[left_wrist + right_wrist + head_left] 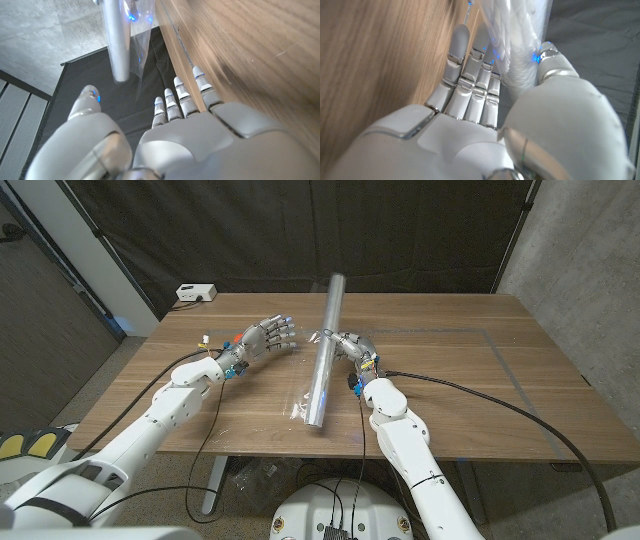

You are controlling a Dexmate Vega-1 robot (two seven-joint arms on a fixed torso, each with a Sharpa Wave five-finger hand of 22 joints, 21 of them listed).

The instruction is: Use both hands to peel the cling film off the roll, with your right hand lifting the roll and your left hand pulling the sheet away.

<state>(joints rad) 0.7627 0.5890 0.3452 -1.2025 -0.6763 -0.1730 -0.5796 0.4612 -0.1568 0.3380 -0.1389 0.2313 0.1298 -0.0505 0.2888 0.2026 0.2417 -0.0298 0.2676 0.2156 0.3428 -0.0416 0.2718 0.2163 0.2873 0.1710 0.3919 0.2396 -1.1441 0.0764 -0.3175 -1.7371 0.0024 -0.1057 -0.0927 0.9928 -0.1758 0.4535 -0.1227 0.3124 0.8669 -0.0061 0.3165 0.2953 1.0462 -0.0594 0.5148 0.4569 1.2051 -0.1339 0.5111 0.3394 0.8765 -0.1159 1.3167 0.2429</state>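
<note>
The cling film roll (324,350) is a long silvery tube held in the air above the middle of the wooden table (450,380). My right hand (348,346) grips it around the middle from the right side. In the right wrist view, the fingers (470,80) and thumb wrap the roll (520,40). A loose flap of clear film (303,406) hangs by the roll's near end. My left hand (264,338) stands just left of the roll with fingers apart, holding nothing. In the left wrist view, that hand (170,135) faces the roll (116,40) and film (140,40).
A white power box (195,293) sits at the table's back left corner. A taped rectangle outline (500,355) marks the right part of the table. Cables trail from both forearms over the near edge. A dark curtain hangs behind.
</note>
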